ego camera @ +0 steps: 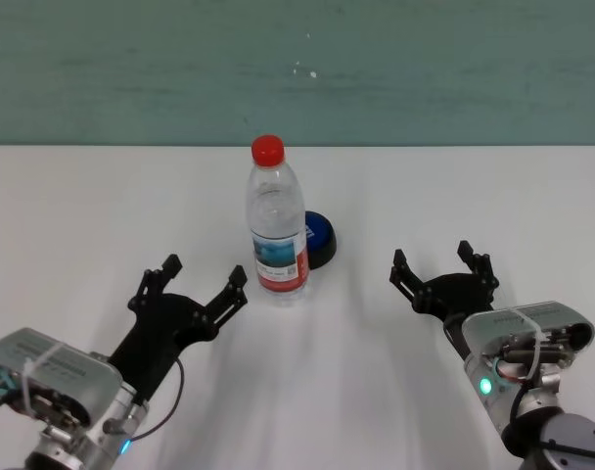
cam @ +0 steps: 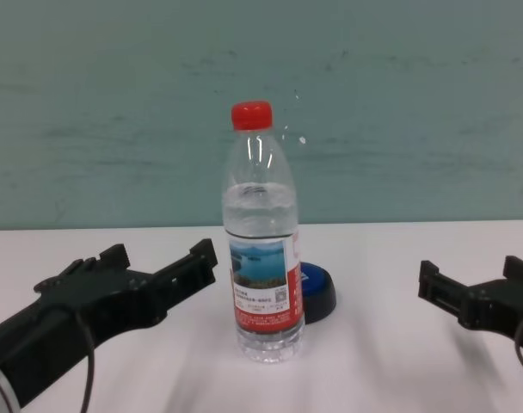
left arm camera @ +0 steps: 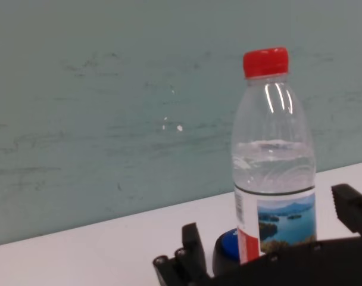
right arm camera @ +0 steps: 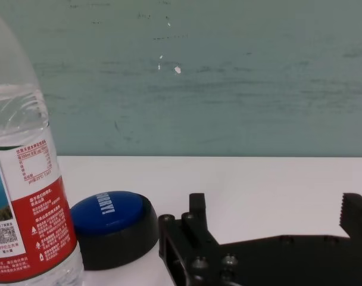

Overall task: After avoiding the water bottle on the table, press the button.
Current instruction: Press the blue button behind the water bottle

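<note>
Table point(ego camera: 72, 215): white, carrying all items. Water bottle point(ego camera: 276, 223) is standing upright near mid-table, red cap on, mostly full. Button point(ego camera: 318, 239) is sitting just behind and to the right of the bottle, partly hidden by it in head and chest views; whether they touch, can't tell. My left gripper point(ego camera: 205, 271) is hovering left-front of the bottle, fingers spread, holding nothing. My right gripper point(ego camera: 431, 258) is waiting well to the right of the button, fingers likewise spread, nothing between them.
</note>
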Controlling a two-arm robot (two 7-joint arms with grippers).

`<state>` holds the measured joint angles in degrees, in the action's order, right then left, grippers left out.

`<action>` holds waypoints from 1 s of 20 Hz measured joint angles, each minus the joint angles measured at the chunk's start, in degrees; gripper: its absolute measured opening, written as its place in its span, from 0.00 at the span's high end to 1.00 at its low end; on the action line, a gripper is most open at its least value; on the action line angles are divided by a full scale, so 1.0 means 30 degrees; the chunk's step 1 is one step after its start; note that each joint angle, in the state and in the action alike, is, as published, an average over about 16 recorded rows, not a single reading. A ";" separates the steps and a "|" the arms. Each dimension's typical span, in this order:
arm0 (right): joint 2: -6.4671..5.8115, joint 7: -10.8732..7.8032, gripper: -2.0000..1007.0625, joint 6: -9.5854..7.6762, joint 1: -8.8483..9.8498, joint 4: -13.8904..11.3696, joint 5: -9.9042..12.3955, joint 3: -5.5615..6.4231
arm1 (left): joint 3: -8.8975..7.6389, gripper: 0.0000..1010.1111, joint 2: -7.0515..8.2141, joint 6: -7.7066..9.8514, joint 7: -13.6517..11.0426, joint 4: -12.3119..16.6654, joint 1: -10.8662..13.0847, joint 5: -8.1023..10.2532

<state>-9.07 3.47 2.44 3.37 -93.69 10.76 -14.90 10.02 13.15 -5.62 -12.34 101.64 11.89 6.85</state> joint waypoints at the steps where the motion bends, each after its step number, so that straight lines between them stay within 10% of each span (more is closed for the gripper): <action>1: 0.0000 0.0000 0.00 0.0000 0.0000 0.0000 0.0000 0.0000 | 0.0023 0.00 -0.0010 0.0006 0.0004 -0.0014 -0.0011 -0.0011; 20: 0.0000 0.0000 0.00 0.0000 0.0000 0.0000 0.0000 0.0000 | 0.0268 0.00 -0.0218 0.0127 0.0185 -0.0641 -0.0397 -0.0343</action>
<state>-9.07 3.47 2.44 3.37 -93.69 10.76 -14.90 10.83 12.50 -5.25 -11.78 99.72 10.70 5.82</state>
